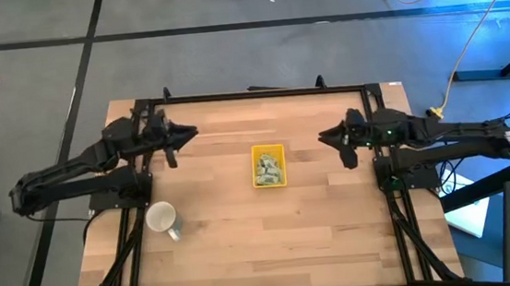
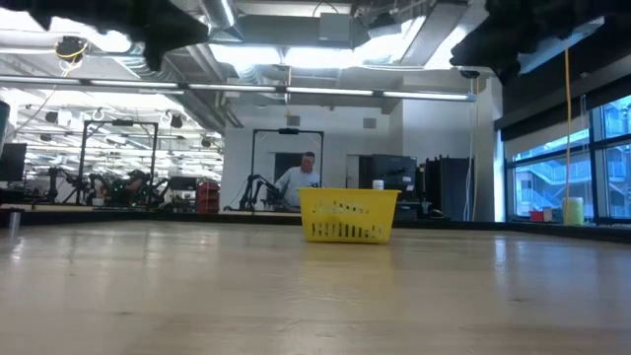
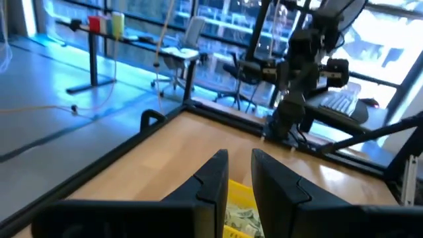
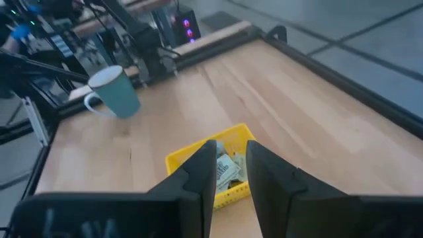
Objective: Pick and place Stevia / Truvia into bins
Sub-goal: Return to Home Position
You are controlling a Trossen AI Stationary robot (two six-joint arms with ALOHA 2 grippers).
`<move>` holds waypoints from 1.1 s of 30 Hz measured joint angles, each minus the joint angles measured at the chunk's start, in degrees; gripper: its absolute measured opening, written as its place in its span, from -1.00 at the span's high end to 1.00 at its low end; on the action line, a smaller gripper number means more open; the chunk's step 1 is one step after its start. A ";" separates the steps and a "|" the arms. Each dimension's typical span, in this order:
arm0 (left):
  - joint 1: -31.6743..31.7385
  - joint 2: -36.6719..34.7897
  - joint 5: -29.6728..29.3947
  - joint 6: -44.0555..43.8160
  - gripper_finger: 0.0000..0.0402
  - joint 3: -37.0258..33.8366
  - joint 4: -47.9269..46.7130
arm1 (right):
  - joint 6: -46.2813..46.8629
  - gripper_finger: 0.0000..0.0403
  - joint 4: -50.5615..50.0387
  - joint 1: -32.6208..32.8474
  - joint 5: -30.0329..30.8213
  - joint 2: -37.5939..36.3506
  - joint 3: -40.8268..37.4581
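At about ten o'clock from the yellow tray [image 1: 268,147] in the high view, the left pincer [image 1: 191,133] hangs above the table [image 1: 337,228], its two fingers a narrow slot apart and holding nothing. The right pincer [image 1: 323,137] mirrors it at about two o'clock, also slightly parted and empty. Both point inward at the tray, which sits near the table's middle, well apart from either arm. Inside it lies a loose heap of sweetener packets [image 1: 269,169], pale with green print, covering most of its floor. Farther out, a mug [image 1: 162,218] stands at about eight o'clock from the tray, and no packet shows on the bare wood in any view. By that, the sorting looks finished: every packet in sight is binned, and what remains is only for the arms to settle at rest. The green print on the packets is too small to read, and no brand or label can be made out on tray or mug.
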 joint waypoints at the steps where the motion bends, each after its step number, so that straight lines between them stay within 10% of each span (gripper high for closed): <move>1: 0.00 -1.64 -0.30 -0.15 0.70 -0.94 -0.07 | -0.19 0.57 0.61 0.00 0.00 -1.44 -1.14; 19: 0.00 -24.58 -5.21 -5.12 0.70 -14.65 0.40 | -1.54 0.57 4.95 0.00 -0.02 -22.19 -13.68; 33: 0.00 -29.15 -7.40 -7.13 0.70 -19.07 0.76 | -4.48 0.57 4.25 0.00 0.00 -32.57 -14.20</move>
